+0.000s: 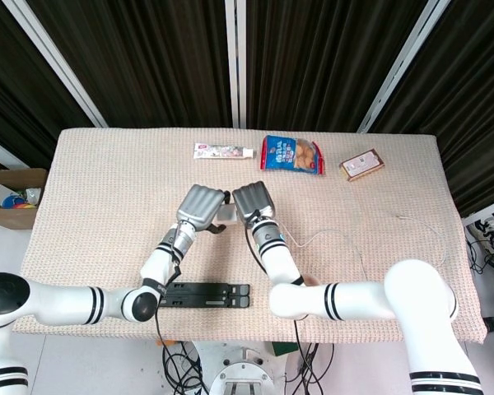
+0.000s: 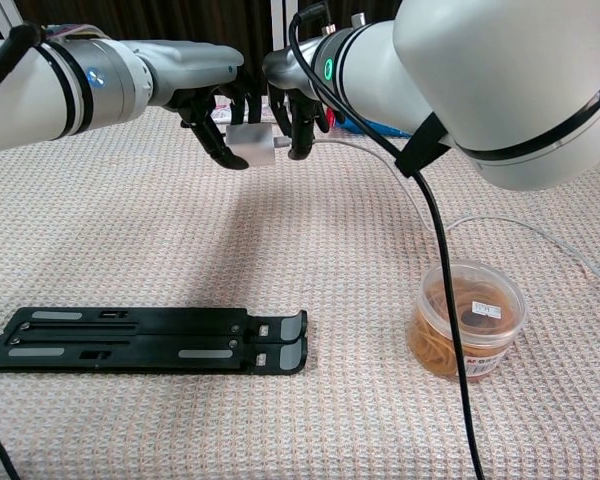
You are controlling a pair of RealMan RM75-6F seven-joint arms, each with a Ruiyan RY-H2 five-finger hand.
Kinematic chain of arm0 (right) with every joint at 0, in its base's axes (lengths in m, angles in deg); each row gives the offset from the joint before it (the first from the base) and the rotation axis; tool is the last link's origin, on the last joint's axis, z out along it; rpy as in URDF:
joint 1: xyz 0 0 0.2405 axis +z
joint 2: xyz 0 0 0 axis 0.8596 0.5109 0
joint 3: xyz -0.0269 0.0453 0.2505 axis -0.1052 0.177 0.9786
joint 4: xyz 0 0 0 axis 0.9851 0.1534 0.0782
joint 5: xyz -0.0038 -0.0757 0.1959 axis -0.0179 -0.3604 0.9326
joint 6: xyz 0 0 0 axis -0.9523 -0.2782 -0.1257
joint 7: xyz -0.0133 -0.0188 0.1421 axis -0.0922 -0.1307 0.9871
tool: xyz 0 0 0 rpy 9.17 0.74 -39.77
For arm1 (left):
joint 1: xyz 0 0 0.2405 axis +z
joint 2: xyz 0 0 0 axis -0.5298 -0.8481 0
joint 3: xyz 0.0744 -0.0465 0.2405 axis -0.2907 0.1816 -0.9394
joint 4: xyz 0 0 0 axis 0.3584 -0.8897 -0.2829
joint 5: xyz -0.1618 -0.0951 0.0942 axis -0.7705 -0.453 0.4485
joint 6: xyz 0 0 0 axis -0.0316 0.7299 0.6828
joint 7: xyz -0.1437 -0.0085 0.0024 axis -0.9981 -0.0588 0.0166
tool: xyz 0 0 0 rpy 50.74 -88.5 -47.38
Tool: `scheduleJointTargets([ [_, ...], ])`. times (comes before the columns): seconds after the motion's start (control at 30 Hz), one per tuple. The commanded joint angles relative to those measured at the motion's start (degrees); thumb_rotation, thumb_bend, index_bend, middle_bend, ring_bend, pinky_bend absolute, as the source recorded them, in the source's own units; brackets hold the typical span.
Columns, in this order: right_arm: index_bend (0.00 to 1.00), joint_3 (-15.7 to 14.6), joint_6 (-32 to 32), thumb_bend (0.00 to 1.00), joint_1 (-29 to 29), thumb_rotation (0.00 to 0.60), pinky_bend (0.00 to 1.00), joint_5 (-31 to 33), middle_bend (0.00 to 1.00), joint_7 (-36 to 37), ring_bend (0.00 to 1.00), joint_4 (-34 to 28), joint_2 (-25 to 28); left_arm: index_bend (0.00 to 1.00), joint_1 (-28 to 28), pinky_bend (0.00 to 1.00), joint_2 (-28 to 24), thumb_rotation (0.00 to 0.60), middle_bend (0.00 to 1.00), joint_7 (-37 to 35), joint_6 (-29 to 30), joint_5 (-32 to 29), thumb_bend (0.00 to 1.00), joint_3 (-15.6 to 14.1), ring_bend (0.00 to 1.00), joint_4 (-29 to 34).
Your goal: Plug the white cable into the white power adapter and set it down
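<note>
My left hand holds the white power adapter above the table, near the middle. In the head view the adapter shows as a small white block between the two hands. My right hand pinches the plug end of the white cable right against the adapter's side. The cable trails to the right over the cloth. From above, my left hand and right hand stand close together, backs up.
A black folded stand lies at the front left. A clear tub of rubber bands sits front right. At the far edge lie a tube, a blue snack bag and a small pink box.
</note>
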Motion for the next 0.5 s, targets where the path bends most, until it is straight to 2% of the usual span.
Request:
scheduleJointTargets([
  [0.03, 0.29, 0.16, -1.05, 0.09, -0.62, 0.600, 0.48, -0.68, 0.48, 0.51, 0.43, -1.22, 0.57, 0.56, 0.10, 0.96, -0.13, 0.516, 0.48, 0.04, 0.00, -0.03, 0.41, -0.19, 0.78, -0.06],
  [0.1, 0.22, 0.15, -1.67, 0.04, -1.06, 0.600, 0.45, -1.17, 0.41, 0.76, 0.37, -2.21, 1.04, 0.56, 0.21, 0.96, -0.14, 0.517, 0.48, -0.07, -0.08, 0.07, 0.41, -0.34, 0.78, -0.20],
  [0.3, 0.05, 0.24, -3.80, 0.03, -3.10, 0.600, 0.40, -2.87, 0.28, 2.46, 0.26, -6.15, 3.17, 0.56, 0.89, 0.95, 0.70, 0.517, 0.47, -1.13, -0.85, 0.87, 0.41, -1.27, 0.75, -2.03],
  [0.4, 0.00, -0.26, -5.22, 0.03, -5.40, 0.600, 0.37, -5.10, 0.21, 4.72, 0.21, -9.18, 5.33, 0.54, 1.41, 0.92, 1.72, 0.518, 0.46, -1.72, -1.91, 1.87, 0.41, -2.52, 0.66, -4.63],
  [0.5, 0.00, -1.62, -6.96, 0.03, -8.40, 0.600, 0.34, -7.95, 0.17, 6.92, 0.17, -12.91, 8.51, 0.46, 1.98, 0.86, 3.02, 0.543, 0.40, -2.33, -3.65, 2.62, 0.41, -4.00, 0.55, -7.96],
])
